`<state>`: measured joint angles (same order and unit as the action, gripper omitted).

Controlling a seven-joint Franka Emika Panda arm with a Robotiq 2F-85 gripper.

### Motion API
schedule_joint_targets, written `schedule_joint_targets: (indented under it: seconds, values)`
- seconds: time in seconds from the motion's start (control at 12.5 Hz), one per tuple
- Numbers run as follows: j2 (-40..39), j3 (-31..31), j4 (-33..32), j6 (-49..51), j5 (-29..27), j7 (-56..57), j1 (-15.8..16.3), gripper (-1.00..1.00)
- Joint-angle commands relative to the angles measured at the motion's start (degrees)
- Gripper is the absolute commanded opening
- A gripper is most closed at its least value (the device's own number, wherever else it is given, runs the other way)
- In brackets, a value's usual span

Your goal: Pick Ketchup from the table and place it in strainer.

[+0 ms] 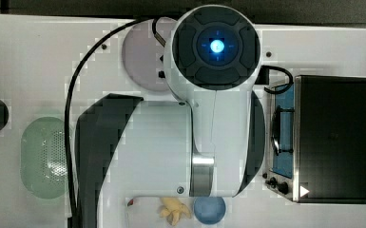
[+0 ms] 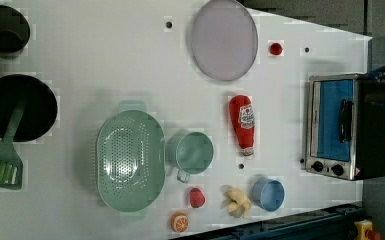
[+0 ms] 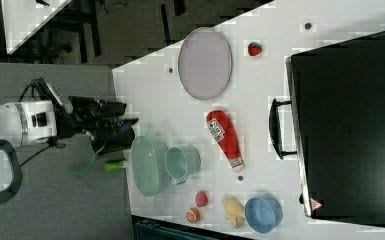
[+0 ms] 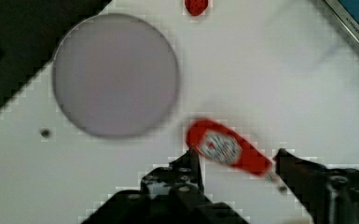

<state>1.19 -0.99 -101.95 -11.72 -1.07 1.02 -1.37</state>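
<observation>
Ketchup (image 2: pixel 242 125) lies flat on the white counter (image 2: pixel 105 60), in the left view between the green cup (image 2: pixel 194 152) and the toaster oven (image 2: pixel 342 127), with the grey plate (image 2: pixel 224 39) beyond it and the strainer (image 2: pixel 127 160) on the cup's far side. In the wrist view the ketchup (image 4: pixel 228 149) sits in the gap of the pincer (image 4: pixel 238 161), fingers spread wide either side, gripping nothing, apparently above the bottle without touching it. Strawberry (image 4: pixel 196 5) near the plate (image 4: pixel 115 74).
</observation>
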Motion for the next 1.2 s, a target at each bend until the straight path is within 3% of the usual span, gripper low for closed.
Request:
schedule_joint_targets:
  seconds: [0.08, 0.24, 0.56, 1.2]
  values:
    - [12.4, -2.4, -5.1, 11.5, -0.7, -0.5, -6.2, 0.59]
    - [12.0, -2.5, -6.6, 10.8, -0.7, -0.4, -6.1, 0.99]
    - [9.4, -4.1, -11.1, 4.9, -0.7, 7.6, -6.0, 1.00]
    - [2.0, -7.4, -23.6, -14.4, -0.7, 43.8, -5.9, 1.00]
